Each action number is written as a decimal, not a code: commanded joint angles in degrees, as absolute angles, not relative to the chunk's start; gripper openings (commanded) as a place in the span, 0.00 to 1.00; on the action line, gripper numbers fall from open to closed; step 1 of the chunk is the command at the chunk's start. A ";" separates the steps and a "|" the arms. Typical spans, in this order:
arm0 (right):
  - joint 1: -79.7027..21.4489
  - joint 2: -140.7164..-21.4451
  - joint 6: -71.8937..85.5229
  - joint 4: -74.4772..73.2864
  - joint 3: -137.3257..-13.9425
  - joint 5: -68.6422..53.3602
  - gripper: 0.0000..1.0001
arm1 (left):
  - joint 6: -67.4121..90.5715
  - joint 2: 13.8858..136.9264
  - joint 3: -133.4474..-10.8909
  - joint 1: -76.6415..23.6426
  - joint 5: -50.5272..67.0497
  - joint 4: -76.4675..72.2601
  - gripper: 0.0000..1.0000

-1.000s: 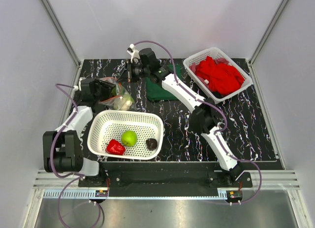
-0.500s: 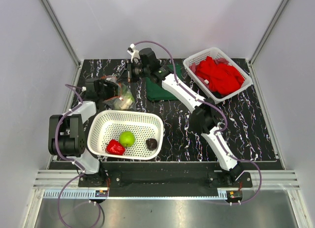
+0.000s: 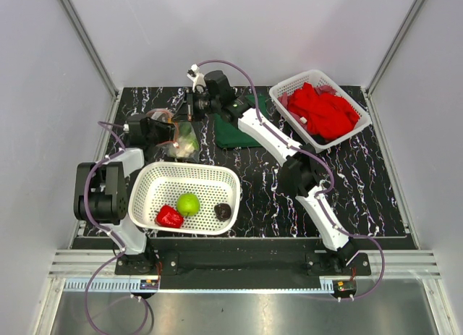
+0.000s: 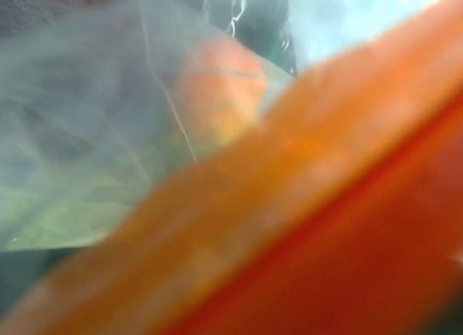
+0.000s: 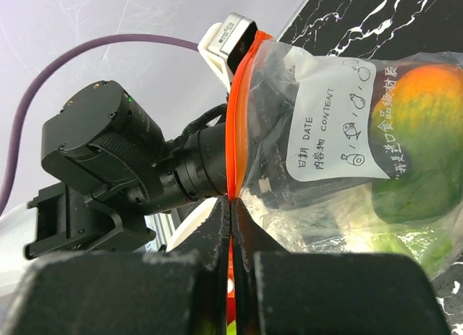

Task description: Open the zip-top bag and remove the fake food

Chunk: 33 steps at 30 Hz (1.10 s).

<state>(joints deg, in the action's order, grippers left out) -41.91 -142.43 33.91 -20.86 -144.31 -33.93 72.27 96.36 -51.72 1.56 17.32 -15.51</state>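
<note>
Right jaws clamped shut on bag (image 5: 340,168) zip strip (image 5: 233,125). Left jaws: cannot tell, view blurred.

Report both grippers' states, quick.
Left gripper: cannot tell; its view is blurred against the clear crinkly plastic zip-top bag.
Right gripper: shut on that bag's red-orange zip strip.

Left arm (image 3: 123,166): white links, black joint housings. Right arm (image 3: 264,136): same scheme. Purple cable (image 5: 130,38) runs along each. Bases (image 3: 329,262) black. Left wrist motor (image 5: 108,143): black cylinder, small green light, white camera mount (image 5: 231,35). Right gripper (image 5: 230,202): matte black fingers (image 5: 145,291).
</note>
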 commanded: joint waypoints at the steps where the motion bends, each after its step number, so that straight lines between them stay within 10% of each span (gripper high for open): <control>1: -42.01 -137.46 32.17 -20.04 -145.90 -33.84 0.00 | 66.01 90.55 -51.25 1.67 14.86 -13.99 0.08; 33: -41.05 -133.24 16.35 -27.77 -140.89 -24.87 0.00 | 59.05 46.60 -40.45 3.87 28.65 17.48 0.00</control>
<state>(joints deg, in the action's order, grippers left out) -41.45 -137.62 17.58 -27.16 -139.52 -26.76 54.98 52.18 -45.74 3.55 23.33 11.86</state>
